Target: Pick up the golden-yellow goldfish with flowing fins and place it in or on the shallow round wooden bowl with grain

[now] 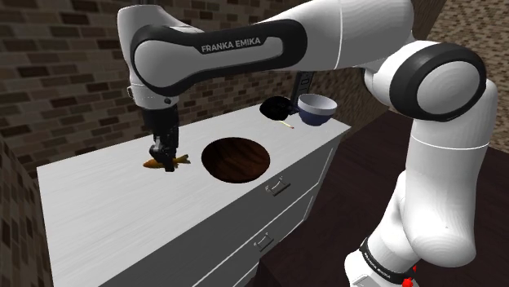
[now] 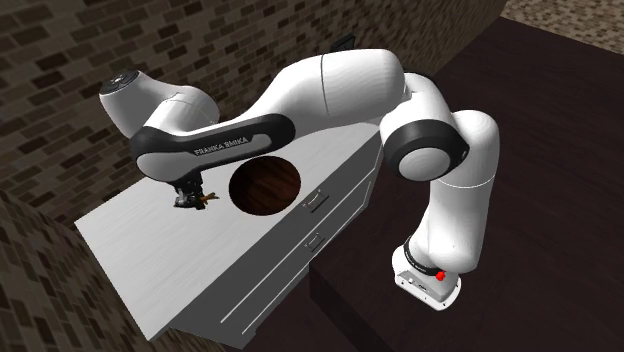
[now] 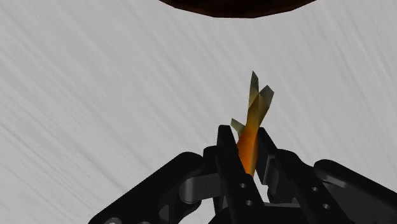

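Arching from its stand at the shoulder view's lower right, the white arm [image 1: 245,45] bends over the pale counter [image 1: 106,212], wrist pointing straight down. The dark round wooden bowl [image 1: 236,159] lies near the gripper [image 1: 163,155], on that view's right. The fingers [image 3: 224,149] pinch the orange goldfish [image 1: 170,161], apparently at the counter's surface, its tail fins toward the bowl.

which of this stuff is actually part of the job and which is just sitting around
Part of the job:
- goldfish, orange-yellow, clasped in the tool
- dark brown round bowl, close by on the white cabinet top

Just lying about:
- blue-grey bowl at the cabinet's far corner
- black object right beside it; I cannot tell what it is
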Robot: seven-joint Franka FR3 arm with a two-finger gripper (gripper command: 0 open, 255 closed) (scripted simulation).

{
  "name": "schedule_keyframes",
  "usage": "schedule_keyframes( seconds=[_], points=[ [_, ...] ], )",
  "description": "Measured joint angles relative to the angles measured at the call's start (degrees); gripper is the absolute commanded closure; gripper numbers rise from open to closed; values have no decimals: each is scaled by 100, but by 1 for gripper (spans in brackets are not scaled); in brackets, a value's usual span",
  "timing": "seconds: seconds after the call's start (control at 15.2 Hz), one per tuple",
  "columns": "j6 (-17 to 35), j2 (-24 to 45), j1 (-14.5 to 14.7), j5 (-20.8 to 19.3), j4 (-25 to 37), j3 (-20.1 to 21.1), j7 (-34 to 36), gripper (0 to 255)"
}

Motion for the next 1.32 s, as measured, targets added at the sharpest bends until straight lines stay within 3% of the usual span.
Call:
schedule_keyframes(
  seconds=[1.32],
  points=[
    [-1594,166,103,-44,1762,27,85,255]
  ],
)
